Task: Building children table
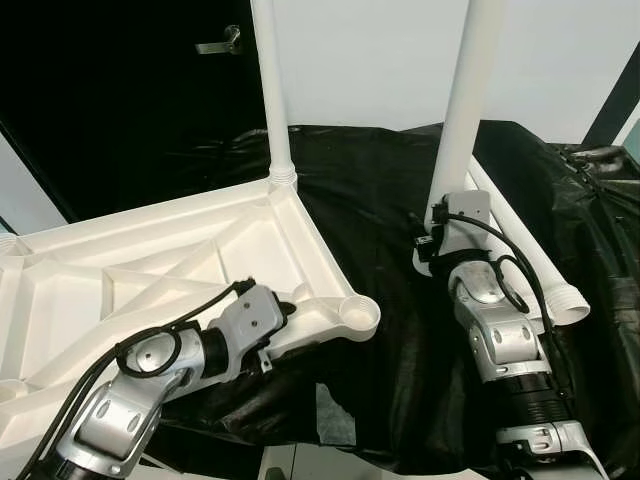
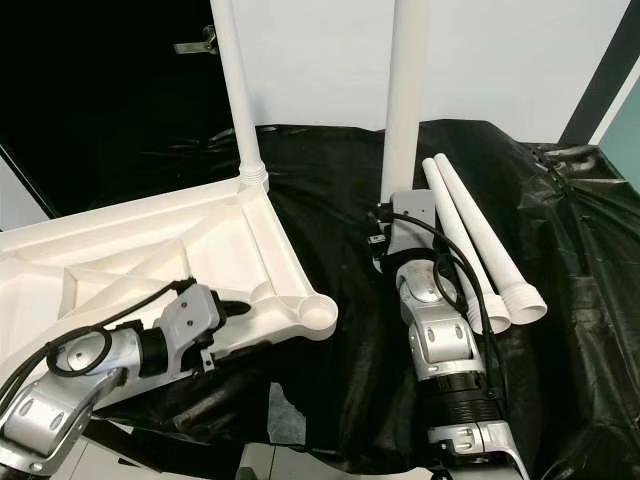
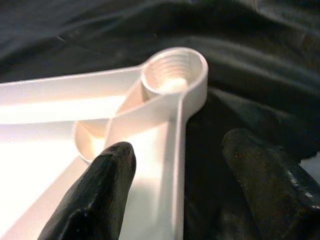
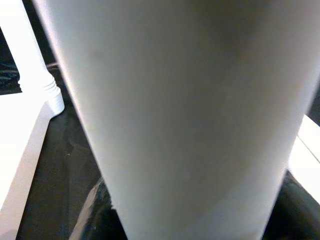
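The white plastic table top lies upside down on a black sheet. One white leg stands screwed into its far corner. The near corner socket is empty, its thread seen in the left wrist view. My left gripper is open and straddles the table top's rim just short of that socket, one finger inside the rim and the other outside. My right gripper is shut on a second white leg, held upright to the right of the table top.
Two more white legs lie side by side on the black sheet at the right. Behind stand a dark door with a metal handle and a pale wall. The sheet's front edge drops off near my arms.
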Motion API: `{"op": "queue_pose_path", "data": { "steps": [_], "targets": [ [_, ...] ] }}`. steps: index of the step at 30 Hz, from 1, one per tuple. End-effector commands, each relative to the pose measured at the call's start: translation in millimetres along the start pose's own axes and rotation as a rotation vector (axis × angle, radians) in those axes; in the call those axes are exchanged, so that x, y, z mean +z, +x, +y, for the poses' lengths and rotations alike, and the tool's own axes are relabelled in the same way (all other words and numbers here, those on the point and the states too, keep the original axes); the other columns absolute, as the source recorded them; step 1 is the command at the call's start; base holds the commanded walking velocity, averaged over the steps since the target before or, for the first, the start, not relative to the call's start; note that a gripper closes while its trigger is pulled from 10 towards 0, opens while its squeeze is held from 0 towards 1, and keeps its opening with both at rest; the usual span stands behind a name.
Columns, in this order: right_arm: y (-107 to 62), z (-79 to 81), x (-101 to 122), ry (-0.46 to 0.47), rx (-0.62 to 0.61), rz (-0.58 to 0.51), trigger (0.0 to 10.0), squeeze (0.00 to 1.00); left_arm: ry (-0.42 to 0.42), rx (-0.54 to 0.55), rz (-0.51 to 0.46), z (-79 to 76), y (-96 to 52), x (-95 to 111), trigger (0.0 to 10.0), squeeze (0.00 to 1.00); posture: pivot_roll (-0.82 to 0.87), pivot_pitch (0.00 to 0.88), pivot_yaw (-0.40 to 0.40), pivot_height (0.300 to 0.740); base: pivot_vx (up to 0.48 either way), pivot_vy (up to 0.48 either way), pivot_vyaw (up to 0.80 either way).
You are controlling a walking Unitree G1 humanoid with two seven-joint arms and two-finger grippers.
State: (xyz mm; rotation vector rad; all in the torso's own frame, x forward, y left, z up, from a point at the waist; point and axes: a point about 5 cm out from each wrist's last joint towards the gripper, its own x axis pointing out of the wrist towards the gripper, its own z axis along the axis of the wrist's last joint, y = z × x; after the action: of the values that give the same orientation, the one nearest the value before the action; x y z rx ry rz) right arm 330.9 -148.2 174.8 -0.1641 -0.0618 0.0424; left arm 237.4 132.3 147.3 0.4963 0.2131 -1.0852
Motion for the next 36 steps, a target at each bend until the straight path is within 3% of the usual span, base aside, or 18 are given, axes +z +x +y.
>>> {"op": "queue_pose_path", "data": {
  "steps": [1,5,6,7,10,11,12,16,17,20,22,23,24,26,27,29,30,36],
  "targets": [
    [-1.0,-1.6,3.6,0.001,-0.010,-0.020,10.0,0.00,-0.007,0.032,0.088,2.3,1.3,-12.9,8.0,0.00,0.10,0.000,0.025,0.740,0.000,0.000,0.00],
    [-0.9,-1.9,3.7,0.000,-0.012,-0.020,10.0,0.00,-0.019,0.071,0.143,6.9,2.9,-20.6,7.9,0.00,0.09,0.000,0.026,0.740,0.000,0.000,0.00],
    [-0.8,-1.9,3.8,0.000,-0.013,-0.020,10.0,0.00,-0.022,0.081,0.164,8.5,3.4,-23.5,6.4,0.00,0.09,0.000,0.027,0.740,0.000,0.000,0.00],
    [-0.7,-1.8,3.9,0.000,-0.014,-0.021,10.0,0.00,-0.012,0.096,0.182,11.2,4.3,-25.8,7.9,0.00,0.09,0.000,0.030,0.740,0.000,0.000,0.00],
    [-0.4,-1.4,4.1,0.000,-0.015,-0.021,10.0,0.00,-0.003,0.115,0.200,14.0,6.1,-27.8,7.9,0.00,0.09,0.000,0.030,0.740,0.000,0.000,0.00],
    [-0.1,-0.9,4.2,-0.003,-0.015,-0.022,10.0,0.00,-0.011,0.143,0.222,17.6,8.5,-30.4,9.9,0.00,0.09,0.000,0.030,0.740,0.000,0.000,0.00],
    [0.3,-0.5,4.5,-0.004,-0.014,-0.022,10.0,0.00,-0.012,0.171,0.232,21.4,10.9,-31.3,7.5,0.00,0.09,0.000,0.031,0.740,0.000,0.000,0.00],
    [0.5,-0.2,4.6,-0.005,-0.013,-0.023,10.0,0.00,-0.013,0.188,0.236,23.6,12.3,-31.7,7.5,0.00,0.09,0.000,0.031,0.740,0.000,0.000,0.00],
    [0.6,-0.1,4.7,-0.005,-0.013,-0.023,10.0,0.00,-0.018,0.197,0.230,25.5,13.9,-30.1,0.0,0.00,0.09,0.000,0.032,0.740,0.000,0.000,0.00],
    [0.6,0.0,4.7,-0.006,-0.013,-0.022,10.0,0.00,-0.016,0.199,0.224,26.4,15.0,-28.0,0.0,0.00,0.09,0.000,0.033,0.740,0.000,0.000,0.00],
    [0.7,0.1,4.7,-0.006,-0.013,-0.022,10.0,0.00,-0.015,0.193,0.218,26.4,16.3,-25.8,1.1,0.00,0.09,0.000,0.033,0.740,0.000,0.000,0.00],
    [0.7,0.2,4.7,-0.007,-0.013,-0.021,10.0,0.00,-0.012,0.182,0.211,25.7,17.4,-23.6,9.7,0.00,0.09,0.000,0.034,0.740,0.000,0.000,0.00],
    [0.7,0.2,4.7,-0.007,-0.013,-0.021,10.0,0.00,-0.012,0.182,0.211,25.7,17.4,-23.6,9.7,0.00,0.09,0.000,0.034,0.740,0.000,0.000,0.00],
    [0.5,1.3,4.6,-0.005,-0.011,-0.021,10.0,0.00,-0.005,0.170,0.203,24.4,18.6,-20.5,6.2,0.00,0.09,0.000,0.037,0.740,0.000,0.000,0.00],
    [0.5,1.3,4.6,-0.005,-0.011,-0.021,10.0,0.00,-0.005,0.170,0.203,24.4,18.6,-20.5,6.2,0.00,0.09,0.000,0.037,0.740,0.000,0.000,0.00],
    [0.5,2.3,4.6,-0.002,-0.007,-0.021,10.0,0.00,0.000,0.171,0.201,24.6,19.3,-19.3,7.6,0.00,0.09,0.000,0.037,0.740,0.000,0.000,0.00],
    [0.3,3.7,4.6,0.000,-0.001,-0.022,10.0,0.00,0.008,0.164,0.200,24.4,20.0,-18.1,9.9,0.00,0.09,0.000,0.038,0.740,0.000,0.000,0.00],
    [0.5,8.8,4.4,0.003,0.021,-0.022,10.0,0.00,0.016,0.143,0.200,23.3,24.9,-15.4,10.0,0.00,0.09,0.000,0.040,0.740,0.000,0.000,0.00]
  ]
}}
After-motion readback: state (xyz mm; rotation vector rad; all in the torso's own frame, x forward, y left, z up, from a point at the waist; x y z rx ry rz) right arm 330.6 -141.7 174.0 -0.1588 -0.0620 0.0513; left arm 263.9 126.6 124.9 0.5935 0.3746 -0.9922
